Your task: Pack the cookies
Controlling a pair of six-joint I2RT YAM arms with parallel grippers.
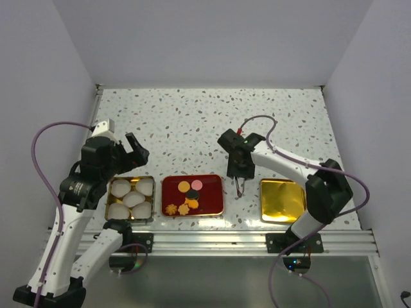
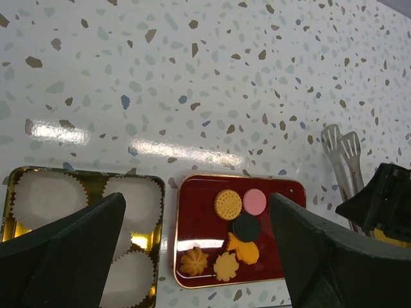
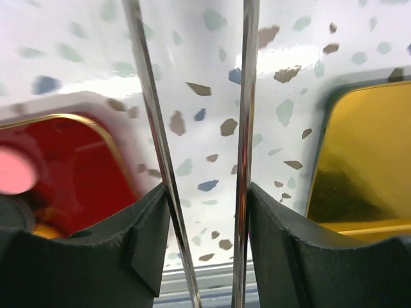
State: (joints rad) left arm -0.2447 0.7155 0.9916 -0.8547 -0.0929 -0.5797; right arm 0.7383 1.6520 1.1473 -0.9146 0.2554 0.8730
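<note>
The right gripper squeezes the thin metal tongs, whose tips are cut off at the top. The left gripper is wide open and empty, and hides some paper cups at the lower left.

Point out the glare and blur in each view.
Top external: even light, sharp, the gold tray shines mildly. Left wrist: bright glare streaks on the table; the near fingers are dark and soft. Right wrist: the red tray and pink cookie are blurred, tongs sharper.
</note>
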